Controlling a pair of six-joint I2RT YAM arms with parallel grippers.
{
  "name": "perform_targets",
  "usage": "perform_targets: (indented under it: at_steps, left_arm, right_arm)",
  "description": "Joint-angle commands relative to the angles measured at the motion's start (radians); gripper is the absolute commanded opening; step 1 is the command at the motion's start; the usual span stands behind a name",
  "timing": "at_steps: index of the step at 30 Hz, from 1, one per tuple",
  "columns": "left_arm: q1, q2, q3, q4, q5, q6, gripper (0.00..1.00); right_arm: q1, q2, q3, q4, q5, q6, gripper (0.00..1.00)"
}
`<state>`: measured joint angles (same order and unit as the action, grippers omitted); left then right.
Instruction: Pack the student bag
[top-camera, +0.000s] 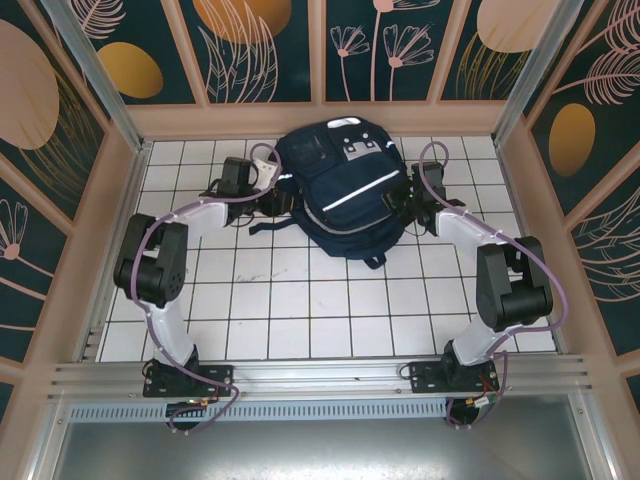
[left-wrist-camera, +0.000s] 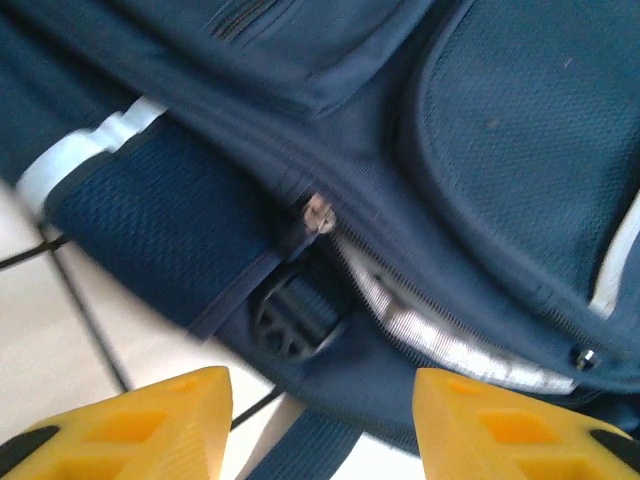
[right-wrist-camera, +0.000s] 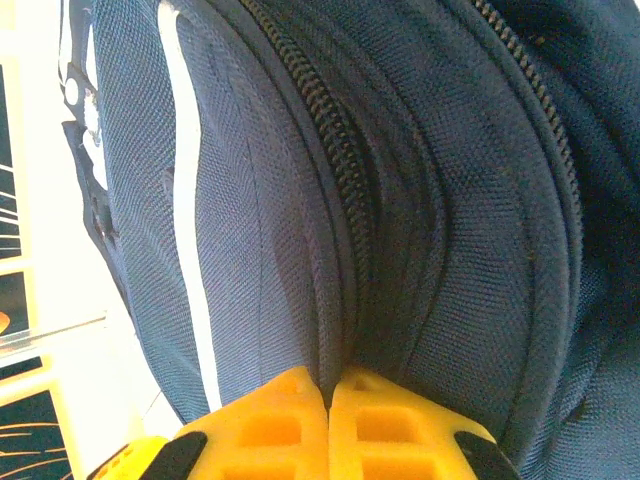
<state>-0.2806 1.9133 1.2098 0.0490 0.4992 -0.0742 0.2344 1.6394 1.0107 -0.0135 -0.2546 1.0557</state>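
Navy student bag (top-camera: 335, 190) lies at the far middle of the white tiled surface (top-camera: 300, 300).
Left gripper (left-wrist-camera: 320, 420): jaws apart, near a black buckle (left-wrist-camera: 295, 320) at the bag's left side. Right gripper (right-wrist-camera: 328, 420): jaws together, clamped on a fabric fold beside a closed zipper (right-wrist-camera: 320, 130).

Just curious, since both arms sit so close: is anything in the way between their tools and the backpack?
Nothing visible is. The left tool stands open just short of the student bag. The right tool is shut against its fabric, apparently pinching a fold beside the zipper.
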Motion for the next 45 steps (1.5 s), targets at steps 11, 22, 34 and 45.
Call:
perform_targets:
  at_steps: [11, 22, 34, 45]
  left_arm:
    - [-0.001, 0.034, 0.041, 0.026, 0.036, 0.261, 0.53]
    - [-0.012, 0.113, 0.207, -0.214, -0.085, 0.706, 0.7]
    - [-0.017, 0.211, 0.285, -0.182, -0.028, 0.844, 0.63]
    - [-0.035, 0.284, 0.412, -0.305, 0.019, 0.901, 0.65]
  right_arm:
    - [-0.016, 0.028, 0.033, 0.001, -0.003, -0.025, 0.04]
    - [-0.033, 0.02, 0.037, 0.006, -0.026, -0.025, 0.04]
    - [-0.059, 0.063, 0.043, 0.021, -0.049, -0.016, 0.03]
    - [-0.063, 0.061, 0.04, 0.027, -0.066, -0.015, 0.03]
